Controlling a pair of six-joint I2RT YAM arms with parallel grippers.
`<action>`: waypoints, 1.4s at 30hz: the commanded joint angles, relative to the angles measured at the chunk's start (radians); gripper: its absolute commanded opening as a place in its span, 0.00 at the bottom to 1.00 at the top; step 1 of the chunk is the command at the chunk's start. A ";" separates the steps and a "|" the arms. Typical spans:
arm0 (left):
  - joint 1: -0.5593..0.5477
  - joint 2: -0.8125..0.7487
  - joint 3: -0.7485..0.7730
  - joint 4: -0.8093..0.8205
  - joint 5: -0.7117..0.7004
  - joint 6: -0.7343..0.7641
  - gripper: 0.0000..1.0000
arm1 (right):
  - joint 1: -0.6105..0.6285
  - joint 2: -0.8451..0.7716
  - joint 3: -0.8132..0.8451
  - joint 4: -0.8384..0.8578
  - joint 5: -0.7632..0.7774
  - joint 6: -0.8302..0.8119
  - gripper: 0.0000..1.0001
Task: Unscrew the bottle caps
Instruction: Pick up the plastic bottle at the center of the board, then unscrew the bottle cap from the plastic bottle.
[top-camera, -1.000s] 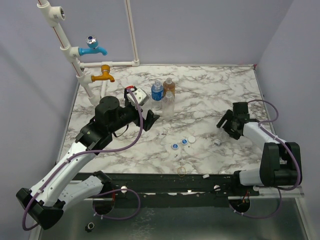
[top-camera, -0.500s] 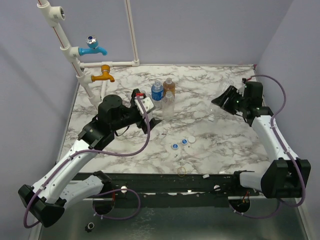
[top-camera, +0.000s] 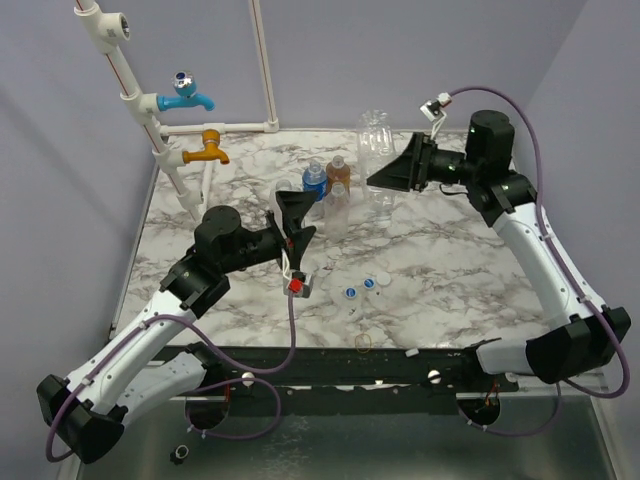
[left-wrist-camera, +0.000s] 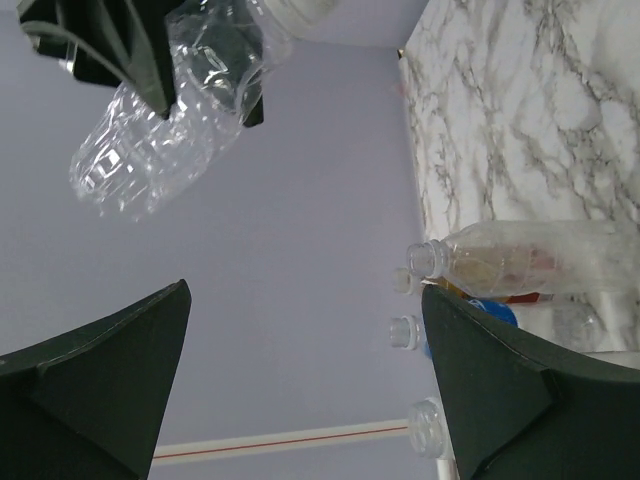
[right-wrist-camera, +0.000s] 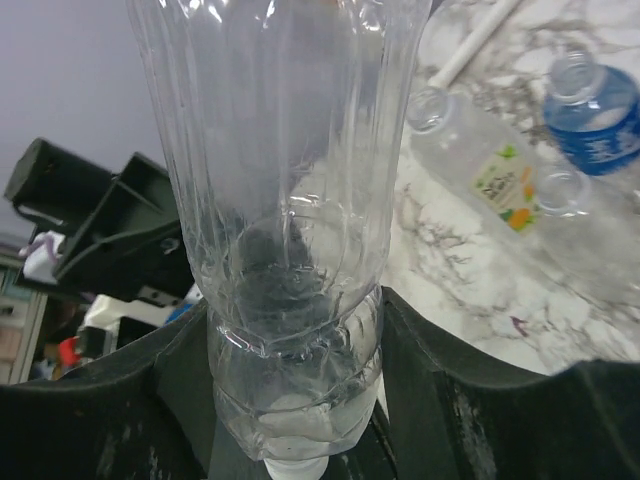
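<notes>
My right gripper (top-camera: 392, 180) is raised over the table and shut on a large clear bottle (top-camera: 375, 140). In the right wrist view the fingers (right-wrist-camera: 430, 370) clamp the bottle (right-wrist-camera: 290, 200) near its neck, with its white cap (right-wrist-camera: 295, 470) still on at the bottom edge. My left gripper (top-camera: 296, 213) is open and empty, left of and below that bottle. The left wrist view shows the held bottle (left-wrist-camera: 170, 110) at the upper left. A blue-labelled bottle (top-camera: 314, 183), an amber bottle (top-camera: 338, 172) and a plain bottle (top-camera: 337, 203) stand capless together. Loose caps (top-camera: 368, 284) lie on the marble.
White pipes with a blue tap (top-camera: 186, 93) and an orange tap (top-camera: 205, 150) stand at the back left. A thin yellowish ring (top-camera: 363, 342) lies near the front edge. Purple walls close the back and sides. A red tag (top-camera: 298, 287) hangs from the left arm's cable.
My right arm has lifted the clear bottle from low at the right of the table up and to the left. My left gripper has turned towards it and moved slightly right.
</notes>
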 joint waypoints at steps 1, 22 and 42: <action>-0.006 0.009 -0.067 0.228 0.012 0.224 0.99 | 0.089 0.077 0.072 -0.079 -0.064 -0.032 0.56; -0.007 0.048 -0.112 0.381 -0.029 0.385 0.99 | 0.407 0.335 0.392 -0.460 -0.064 -0.227 0.49; -0.008 0.026 -0.132 0.360 -0.064 0.360 0.40 | 0.420 0.349 0.482 -0.536 0.012 -0.286 0.64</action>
